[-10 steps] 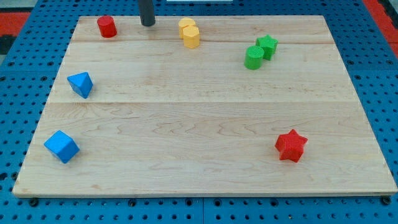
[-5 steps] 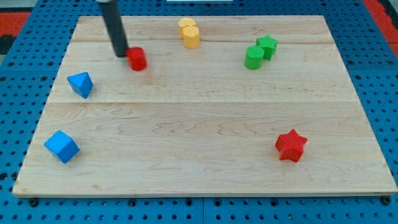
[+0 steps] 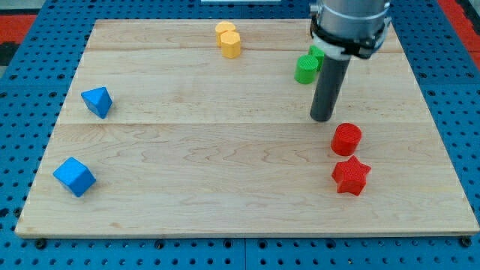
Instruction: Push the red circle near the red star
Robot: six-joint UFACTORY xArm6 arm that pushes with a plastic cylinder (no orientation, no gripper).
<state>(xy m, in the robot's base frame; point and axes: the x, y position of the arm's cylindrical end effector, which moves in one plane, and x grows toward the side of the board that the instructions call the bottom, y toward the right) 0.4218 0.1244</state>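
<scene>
The red circle (image 3: 346, 139) stands on the wooden board (image 3: 225, 150) at the view's right, just above the red star (image 3: 351, 176), almost touching it. My tip (image 3: 322, 118) rests on the board just up and to the left of the red circle, a small gap apart. The rod rises to the arm's end at the view's top right.
Two yellow blocks (image 3: 229, 40) stand together at the top middle. A green circle (image 3: 306, 70) and a green star (image 3: 317, 54) sit at the top right, the star partly hidden by the rod. A blue block (image 3: 97, 101) and a blue cube (image 3: 74, 176) are on the left.
The red circle has gone from the top left across the board to just above the red star. My tip has followed it to the right.
</scene>
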